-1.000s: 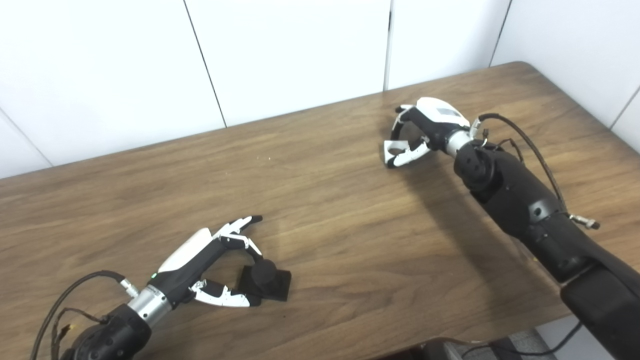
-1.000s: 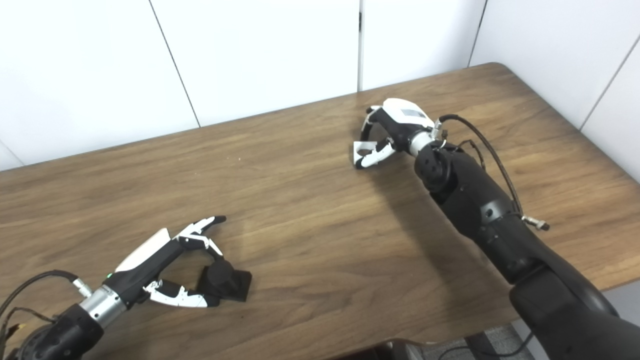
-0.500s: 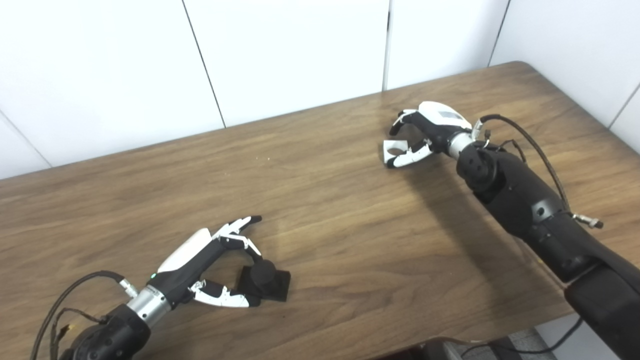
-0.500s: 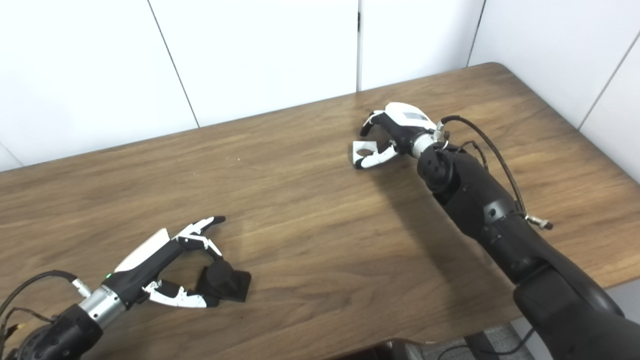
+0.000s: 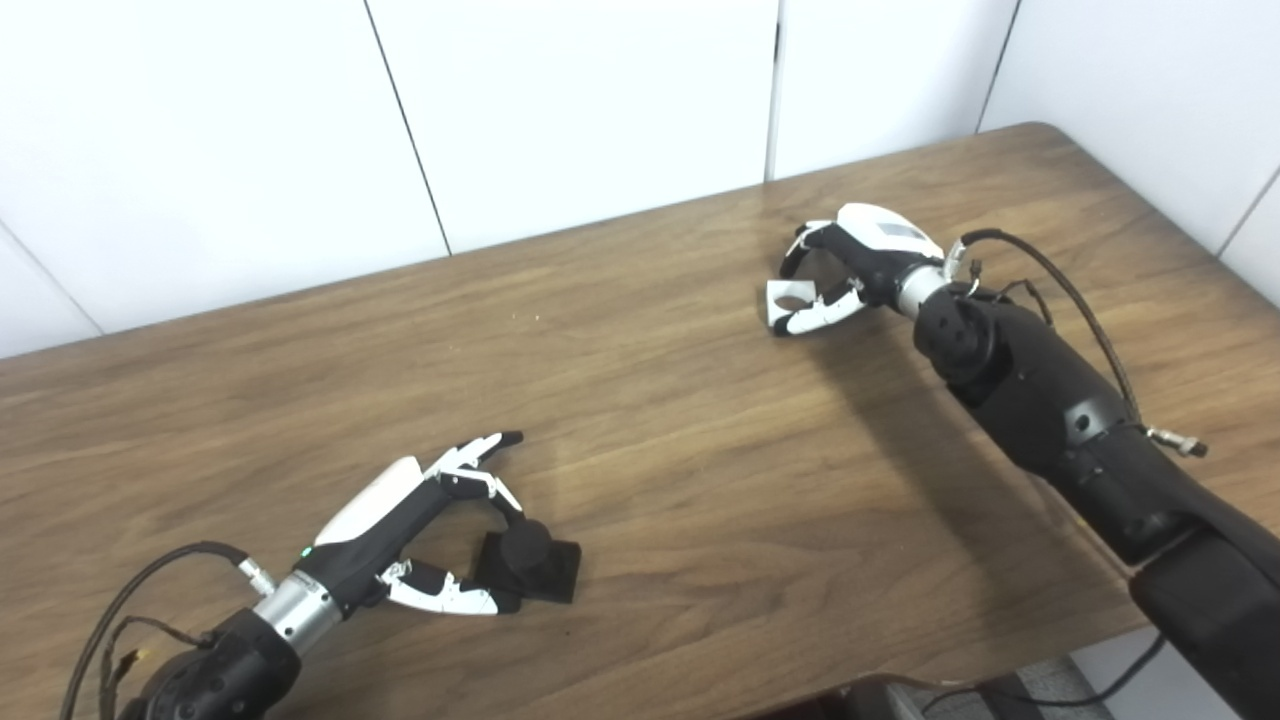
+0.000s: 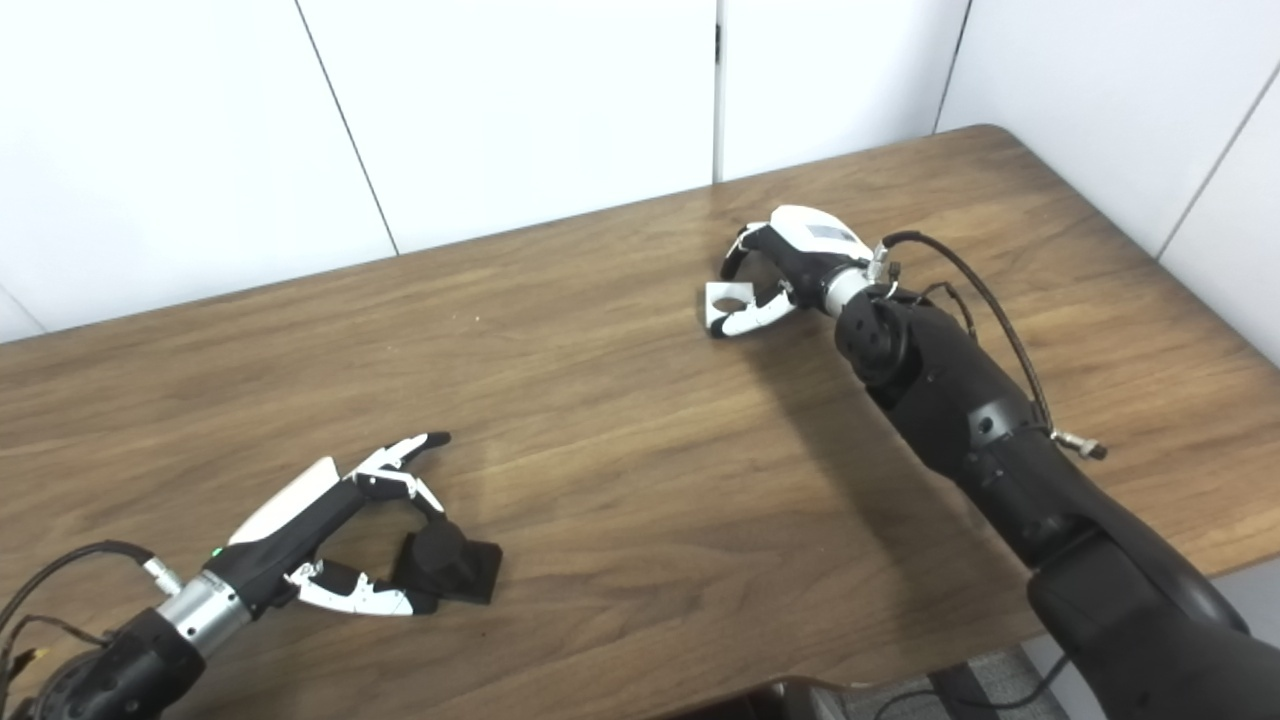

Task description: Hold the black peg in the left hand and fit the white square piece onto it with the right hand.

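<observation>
The black peg (image 5: 527, 560), a short cylinder on a square black base, stands on the table at the front left. My left hand (image 5: 425, 525) lies around it, open: the fingers arch over the peg's top and the thumb rests along the base's near edge. The white square piece (image 5: 787, 295), with a round hole, lies on the table at the back right. My right hand (image 5: 850, 265) is open around it. The thumb lies against the piece's near side and the curled fingers hang just above it with a small gap.
The brown wooden table (image 5: 700, 450) ends at a white panelled wall behind and at an edge in front and on the right. My right forearm (image 5: 1050, 420) with its cable crosses the right side. The floor shows below the front edge.
My right hand has lowered a little and its fingers have curled down closer to the white piece. My left hand and the black peg have not moved.
</observation>
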`<action>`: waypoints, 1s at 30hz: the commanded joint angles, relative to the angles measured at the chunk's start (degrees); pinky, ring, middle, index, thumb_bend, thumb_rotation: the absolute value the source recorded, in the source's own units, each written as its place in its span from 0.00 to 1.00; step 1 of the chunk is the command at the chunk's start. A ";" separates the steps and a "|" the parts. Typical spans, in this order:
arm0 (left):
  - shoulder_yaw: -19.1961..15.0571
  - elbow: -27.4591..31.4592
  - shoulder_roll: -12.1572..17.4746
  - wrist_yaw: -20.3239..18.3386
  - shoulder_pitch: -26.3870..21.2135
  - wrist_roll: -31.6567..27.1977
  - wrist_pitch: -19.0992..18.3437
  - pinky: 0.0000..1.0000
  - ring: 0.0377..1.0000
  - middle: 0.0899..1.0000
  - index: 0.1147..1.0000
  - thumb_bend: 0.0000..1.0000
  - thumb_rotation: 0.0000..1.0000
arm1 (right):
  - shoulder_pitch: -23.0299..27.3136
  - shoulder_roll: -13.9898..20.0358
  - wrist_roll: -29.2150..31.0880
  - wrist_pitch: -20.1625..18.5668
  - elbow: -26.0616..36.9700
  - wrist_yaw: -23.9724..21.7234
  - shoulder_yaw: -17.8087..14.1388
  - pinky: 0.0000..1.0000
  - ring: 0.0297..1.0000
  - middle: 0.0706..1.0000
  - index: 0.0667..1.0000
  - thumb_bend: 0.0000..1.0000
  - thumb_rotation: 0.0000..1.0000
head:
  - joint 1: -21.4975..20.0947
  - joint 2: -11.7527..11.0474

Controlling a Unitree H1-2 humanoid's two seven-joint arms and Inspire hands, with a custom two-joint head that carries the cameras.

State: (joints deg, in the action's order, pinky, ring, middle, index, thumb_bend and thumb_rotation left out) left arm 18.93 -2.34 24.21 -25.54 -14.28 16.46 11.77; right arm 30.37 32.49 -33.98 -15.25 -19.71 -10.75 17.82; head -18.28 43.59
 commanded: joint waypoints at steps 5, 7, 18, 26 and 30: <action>0.00 0.58 1.91 -1.57 0.50 0.74 -1.87 1.00 1.00 0.99 0.42 0.52 0.07 | -1.88 0.45 -0.57 -3.03 -1.37 -6.03 2.53 0.82 0.88 0.86 0.59 0.75 0.28 | -0.03 0.16; -0.05 0.56 1.88 -1.56 0.52 0.60 -1.90 1.00 1.00 0.99 0.42 0.52 0.07 | -1.92 0.38 -0.55 -3.00 -1.51 -5.85 2.60 0.83 0.88 0.86 0.57 0.75 0.26 | 0.03 0.14; -0.07 0.60 1.76 -1.43 0.47 0.54 -1.64 1.00 1.00 0.99 0.42 0.52 0.07 | -2.13 0.93 -1.01 -2.01 -1.18 -3.45 3.15 0.91 0.91 0.84 0.45 0.52 0.15 | -0.06 0.32; 0.03 0.48 1.72 -1.43 0.44 0.69 -1.66 1.00 1.00 0.99 0.42 0.52 0.06 | -2.00 0.93 -0.94 -1.37 -1.73 -2.57 3.04 0.95 0.93 0.84 0.44 0.52 0.14 | -0.06 0.45; 0.03 0.31 1.69 -1.36 0.43 0.78 -1.68 1.00 1.00 0.99 0.42 0.52 0.07 | -1.98 0.99 -1.19 -1.00 -1.85 -2.26 3.23 0.96 0.93 0.84 0.44 0.52 0.14 | 0.12 0.45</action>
State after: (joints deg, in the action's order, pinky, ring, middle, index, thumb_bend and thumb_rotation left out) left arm 18.95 -2.02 24.24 -25.59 -14.13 16.42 11.46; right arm 31.08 32.96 -33.20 -15.87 -19.09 -10.60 18.88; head -18.11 44.03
